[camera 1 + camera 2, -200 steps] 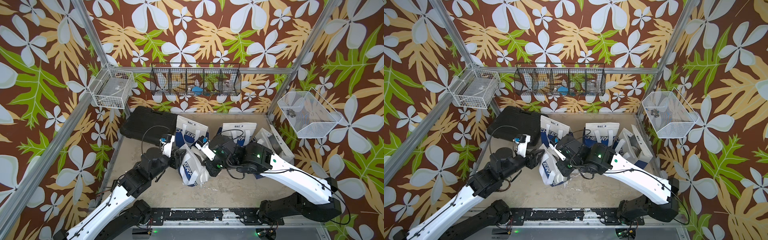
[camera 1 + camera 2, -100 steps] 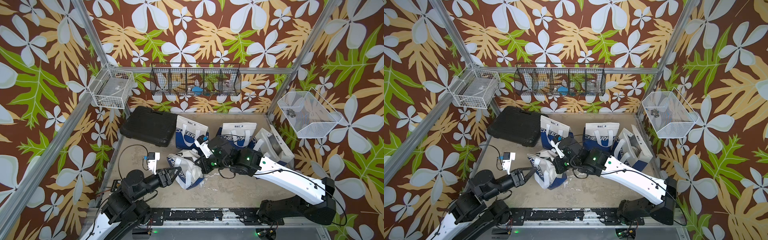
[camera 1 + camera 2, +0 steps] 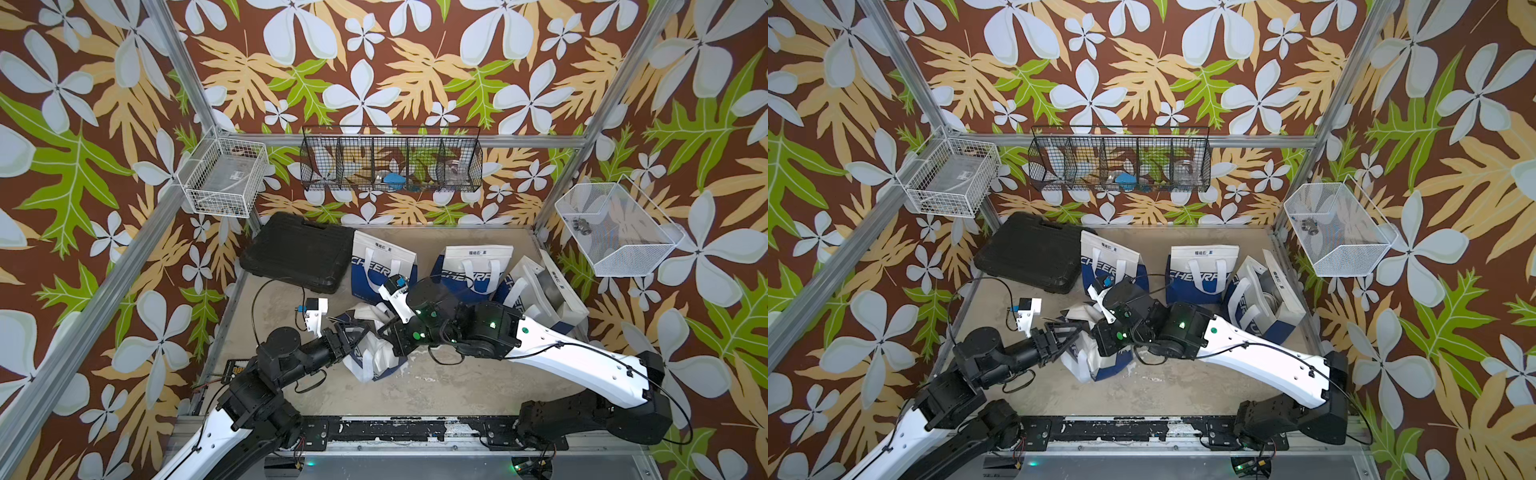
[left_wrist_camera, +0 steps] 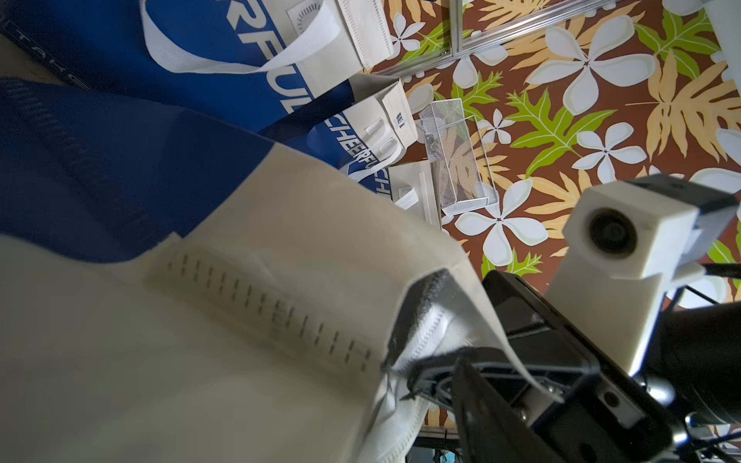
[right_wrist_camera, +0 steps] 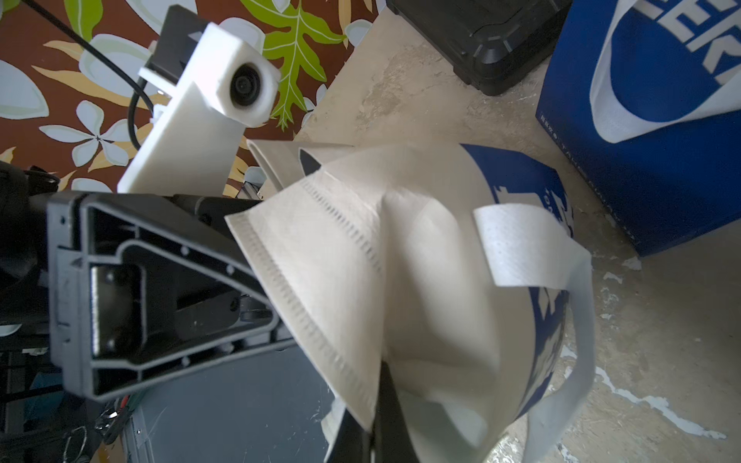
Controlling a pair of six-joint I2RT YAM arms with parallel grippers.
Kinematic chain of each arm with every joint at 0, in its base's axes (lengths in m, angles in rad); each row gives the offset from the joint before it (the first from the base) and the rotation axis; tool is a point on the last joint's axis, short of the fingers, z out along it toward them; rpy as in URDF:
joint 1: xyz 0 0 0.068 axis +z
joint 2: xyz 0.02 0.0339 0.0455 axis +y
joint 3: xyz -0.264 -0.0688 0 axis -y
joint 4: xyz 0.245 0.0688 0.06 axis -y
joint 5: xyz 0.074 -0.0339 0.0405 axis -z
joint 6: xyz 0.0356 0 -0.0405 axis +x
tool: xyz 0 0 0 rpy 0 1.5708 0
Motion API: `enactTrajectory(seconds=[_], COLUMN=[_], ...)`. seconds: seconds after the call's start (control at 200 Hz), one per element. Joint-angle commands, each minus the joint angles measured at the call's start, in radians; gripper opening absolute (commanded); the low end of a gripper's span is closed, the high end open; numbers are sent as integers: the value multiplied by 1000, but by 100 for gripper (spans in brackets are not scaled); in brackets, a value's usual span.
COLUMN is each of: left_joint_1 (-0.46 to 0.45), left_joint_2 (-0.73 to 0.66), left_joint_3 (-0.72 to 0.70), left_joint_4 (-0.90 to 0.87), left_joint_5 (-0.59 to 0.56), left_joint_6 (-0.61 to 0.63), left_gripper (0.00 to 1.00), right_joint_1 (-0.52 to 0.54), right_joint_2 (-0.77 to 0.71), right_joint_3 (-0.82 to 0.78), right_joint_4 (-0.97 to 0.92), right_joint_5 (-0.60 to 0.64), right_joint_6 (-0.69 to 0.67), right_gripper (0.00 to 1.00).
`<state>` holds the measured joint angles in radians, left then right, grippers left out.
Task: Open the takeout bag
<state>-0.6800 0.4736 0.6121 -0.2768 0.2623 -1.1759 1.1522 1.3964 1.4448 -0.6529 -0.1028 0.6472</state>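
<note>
**Right tool** (image 5: pixel 377 395): closed, pinching the white rim of the takeout bag (image 3: pixel 376 359).

**Left tool** (image 3: pixel 350 332): jaws parted, set at the bag's left rim; no grip is shown.

**Takeout bag:** blue and white, crumpled, placed mid-surface (image 3: pixel 419 390) between the two tools, mouth only partly spread, handles slack.

**Step in hand, as judged:** a second hold is sought on the opposite rim.

**Next move, as judged:** the left jaws are to be closed on one layer only, then the rims drawn apart to left and right.

**Also listed:** similar bags (image 3: pixel 384 266) at the far side.
</note>
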Motion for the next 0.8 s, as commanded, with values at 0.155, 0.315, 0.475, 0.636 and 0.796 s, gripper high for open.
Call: enactTrajectory(seconds=[0.155, 0.315, 0.475, 0.636, 0.796], left_joint_1=[0, -1, -1, -1, 0], left_joint_2=[57, 94, 104, 129, 123], left_joint_3=[44, 42, 60, 83, 94], left_joint_4=[-69, -83, -91, -126, -203], left_joint_5=[-58, -73, -90, -90, -139], left_joint_6=[56, 72, 90, 132, 200], left_gripper=[60, 59, 54, 0, 0], right_joint_1=[71, 101, 118, 118, 84], right_joint_2=[46, 50, 47, 37, -24], right_joint_3=[95, 107, 93, 96, 91], right_joint_4=[-38, -51, -52, -64, -113], right_joint_5=[42, 66, 79, 119, 173], right_joint_6=[-4, 3, 9, 8, 6], right_gripper=[0, 0, 0, 0, 0])
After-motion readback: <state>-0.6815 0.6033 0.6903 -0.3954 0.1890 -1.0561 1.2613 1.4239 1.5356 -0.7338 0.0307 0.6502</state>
